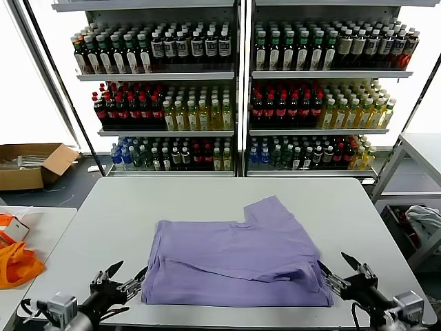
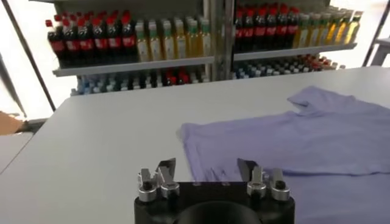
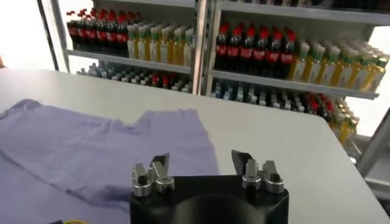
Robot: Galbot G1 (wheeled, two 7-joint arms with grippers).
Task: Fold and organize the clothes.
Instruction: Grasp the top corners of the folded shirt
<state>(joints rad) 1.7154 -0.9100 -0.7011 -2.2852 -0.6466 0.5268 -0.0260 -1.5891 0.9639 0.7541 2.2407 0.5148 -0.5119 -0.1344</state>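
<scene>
A lavender T-shirt [image 1: 238, 258] lies partly folded on the white table [image 1: 207, 196], plain side up, one sleeve sticking out toward the far right. It also shows in the left wrist view [image 2: 292, 140] and the right wrist view [image 3: 91, 152]. My left gripper [image 1: 124, 279] is open and empty just off the shirt's near left corner; in its own view [image 2: 207, 170] the jaws stand wide apart. My right gripper [image 1: 339, 272] is open and empty at the shirt's near right corner, seen also in its own view [image 3: 201, 163].
Shelves of drink bottles [image 1: 234, 96] stand behind the table. An orange plastic bag [image 1: 17, 262] lies on a side table at the left. A cardboard box [image 1: 31, 165] sits on the floor at the left. A second table [image 1: 420, 148] stands at the right.
</scene>
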